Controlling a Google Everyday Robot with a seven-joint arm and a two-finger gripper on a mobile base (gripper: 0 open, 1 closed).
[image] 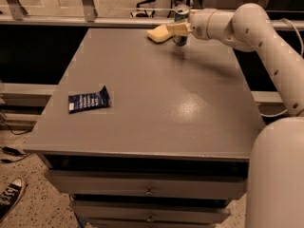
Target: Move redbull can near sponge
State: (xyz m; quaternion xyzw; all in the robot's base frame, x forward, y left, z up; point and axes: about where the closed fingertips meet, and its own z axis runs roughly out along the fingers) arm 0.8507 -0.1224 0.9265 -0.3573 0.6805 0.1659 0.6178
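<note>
The redbull can (181,19) stands upright at the far edge of the grey table (156,94), its silver top showing. My gripper (179,28) reaches in from the right and is shut on the can. The pale yellow sponge (158,33) lies just left of the can, almost touching it.
A flat dark blue snack packet (88,100) lies at the table's left side. Drawers (147,189) run under the front edge. A rail (85,19) runs behind the table. A shoe (10,197) is on the floor at lower left.
</note>
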